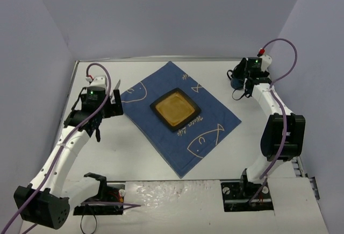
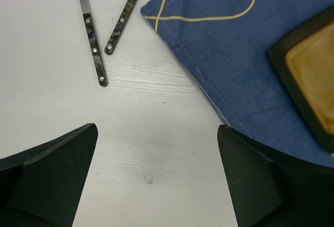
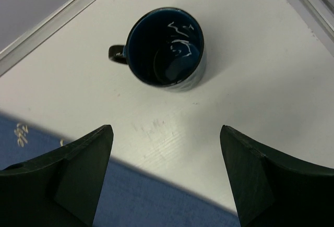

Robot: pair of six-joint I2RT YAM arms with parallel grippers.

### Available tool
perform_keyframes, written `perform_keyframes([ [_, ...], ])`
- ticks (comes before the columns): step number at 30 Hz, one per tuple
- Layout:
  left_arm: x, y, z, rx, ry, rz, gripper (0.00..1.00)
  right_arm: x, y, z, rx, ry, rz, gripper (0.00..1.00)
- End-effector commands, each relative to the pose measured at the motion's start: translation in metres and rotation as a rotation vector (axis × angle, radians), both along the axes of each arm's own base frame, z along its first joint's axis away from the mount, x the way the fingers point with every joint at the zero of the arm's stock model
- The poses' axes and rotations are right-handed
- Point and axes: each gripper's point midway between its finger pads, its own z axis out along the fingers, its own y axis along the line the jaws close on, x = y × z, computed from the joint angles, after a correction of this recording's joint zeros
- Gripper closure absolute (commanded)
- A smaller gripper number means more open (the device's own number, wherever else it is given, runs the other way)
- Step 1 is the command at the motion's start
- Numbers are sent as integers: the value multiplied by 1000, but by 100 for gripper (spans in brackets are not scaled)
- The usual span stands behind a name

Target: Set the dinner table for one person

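The dinner table (image 1: 134, 164) is a white top with a thin metal rim. On it lies a blue fish-print cloth (image 1: 180, 115) carrying a square amber plate (image 1: 175, 109) with a dark rim. In the left wrist view a fork (image 2: 93, 39) and a knife (image 2: 124, 21) lie side by side on the table, just left of the cloth's corner (image 2: 219, 39). My left gripper (image 2: 156, 128) hovers open over bare table short of them. A dark blue mug (image 3: 167, 47) stands upright near the far right corner. My right gripper (image 3: 164, 128) is open just short of it, holding nothing.
The mug (image 1: 235, 80) sits close to the table's metal rim (image 3: 57, 21) and the grey walls. The plate's edge (image 2: 308, 81) lies to the right of my left gripper. Both arm bases stand at the near edge.
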Motion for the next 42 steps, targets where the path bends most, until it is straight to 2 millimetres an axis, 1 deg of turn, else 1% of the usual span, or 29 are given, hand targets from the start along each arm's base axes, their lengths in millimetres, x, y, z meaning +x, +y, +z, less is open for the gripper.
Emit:
perform_keyframes([
  [1,10,0,25,11,-83,-13,3,27,-21,17,12,-71,-139,22],
  [3,9,0,25,8,-88,-15,3,36,-22,11,24,-64,-147,24],
  [4,9,0,25,10,-89,-15,3,38,-23,5,26,-53,-153,25],
  [7,9,2,26,16,-90,-12,3,48,-26,0,35,-47,-170,27],
  [10,9,2,26,19,-89,-9,3,54,-30,-13,46,-32,-194,30],
  [16,9,3,25,24,-86,-10,3,61,-33,-36,62,-2,-220,33],
  [21,9,3,24,25,-80,-10,3,65,-37,-49,84,10,-249,35],
  [26,9,3,24,27,-79,-8,3,68,-37,-53,102,5,-269,39],
  [30,8,4,23,31,-77,-8,3,70,-37,-56,110,7,-272,51],
  [33,8,4,23,34,-77,-7,3,70,-40,-55,105,8,-271,66],
  [35,8,4,23,33,-76,-8,3,68,-42,-55,96,13,-264,74],
  [37,8,4,23,33,-78,-7,3,64,-47,-53,85,20,-254,87],
  [40,8,5,23,35,-77,-6,3,58,-53,-50,50,41,-203,99],
  [42,8,5,23,37,-77,-5,3,47,-59,-51,26,85,-162,100],
])
